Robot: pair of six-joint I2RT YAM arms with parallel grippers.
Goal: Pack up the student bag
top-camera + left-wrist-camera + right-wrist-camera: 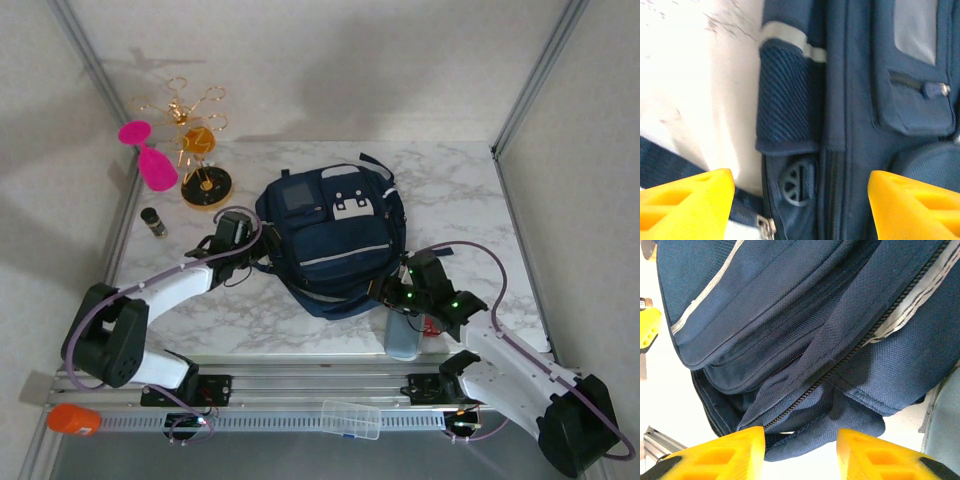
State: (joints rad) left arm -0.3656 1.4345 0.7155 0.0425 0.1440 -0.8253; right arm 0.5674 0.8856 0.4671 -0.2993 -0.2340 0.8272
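Note:
The student bag [330, 235], navy with thin white stripes, a white buckle patch and a grey panel, lies flat mid-table. My left gripper [256, 256] is at its left side, open. In the left wrist view the yellow fingers [687, 200] stand wide apart over the bag's side zipper and a round plastic fitting [797, 182]. My right gripper [386, 290] is at the bag's near right corner, open. In the right wrist view its fingertips [715, 455] straddle a loose edge of the student bag [790, 340] beside an opened zipper, without pinching it.
A pale blue pencil case and a red item [432, 325] lie next to the right arm. At the back left are a gold wire stand [195, 130], a pink object [150, 160] and a small dark bottle [153, 222]. A clear box [350, 418] rests on the front rail.

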